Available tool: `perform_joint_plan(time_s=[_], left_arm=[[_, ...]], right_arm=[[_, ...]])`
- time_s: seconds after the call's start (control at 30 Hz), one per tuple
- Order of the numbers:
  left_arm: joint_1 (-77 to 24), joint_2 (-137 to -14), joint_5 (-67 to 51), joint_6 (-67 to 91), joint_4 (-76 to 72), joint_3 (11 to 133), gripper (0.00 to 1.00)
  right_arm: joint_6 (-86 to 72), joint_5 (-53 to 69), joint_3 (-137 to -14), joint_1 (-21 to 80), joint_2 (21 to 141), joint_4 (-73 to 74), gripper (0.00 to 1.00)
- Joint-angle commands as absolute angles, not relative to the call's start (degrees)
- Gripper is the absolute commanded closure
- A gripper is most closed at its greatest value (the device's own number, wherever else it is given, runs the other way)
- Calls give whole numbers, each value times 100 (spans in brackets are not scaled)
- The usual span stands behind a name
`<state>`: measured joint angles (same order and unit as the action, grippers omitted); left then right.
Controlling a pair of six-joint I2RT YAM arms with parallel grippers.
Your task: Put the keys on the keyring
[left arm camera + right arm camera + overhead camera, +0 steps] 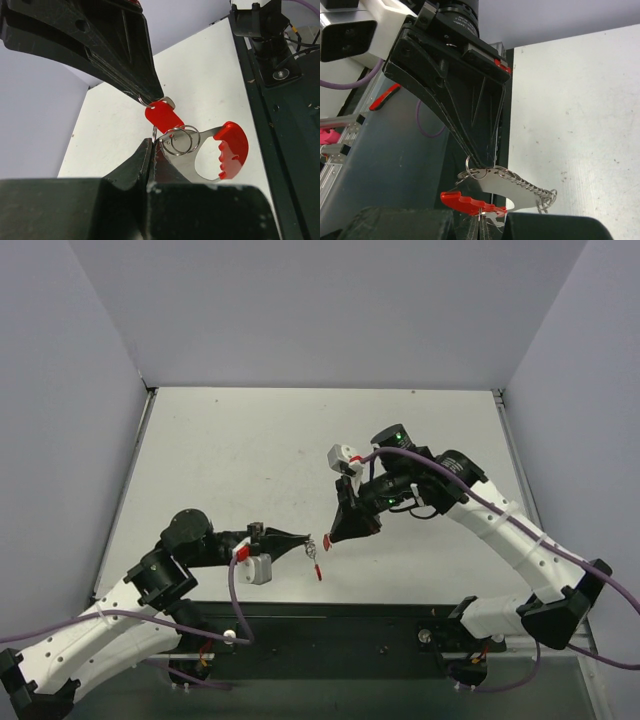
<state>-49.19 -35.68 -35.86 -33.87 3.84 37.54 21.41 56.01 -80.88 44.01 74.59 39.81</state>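
Observation:
My left gripper (306, 543) (151, 144) is shut on a small silver ring of the keyring and holds it above the table. The keyring's grey-silver band (205, 160) (507, 187), red arc (233, 149) (467, 201) (318, 571) and small rings (182, 140) hang from it. My right gripper (329, 537) (479, 221) is shut on a key with a red tag (162, 116) (327, 540), tip to tip with the left gripper. The tag is just short of the rings. The key's metal is mostly hidden in the jaws. No other keys show.
The white table (260, 460) lies below and behind both grippers. Its black near edge (330, 625) with the arm mounts is just under the keyring. Grey walls (80, 420) close in the sides and back.

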Motion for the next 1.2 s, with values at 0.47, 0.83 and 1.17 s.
perform_joint_plan(time_s=[0.47,0.83,1.17], left_arm=[[-4939,-3454,-3331,-3682,-211,3568,100],[-4939,-3498,-3006,-3867,263,3656,100],[-4939,-3472,-2725,-3973,369,3665,100]], right_arm=[[1670,5423,-8666,4579,8217,4236,100],[1143,4904,-8903,4579,8358,4254,100],[1011,4843,-9097,4579,8534,4368,100]])
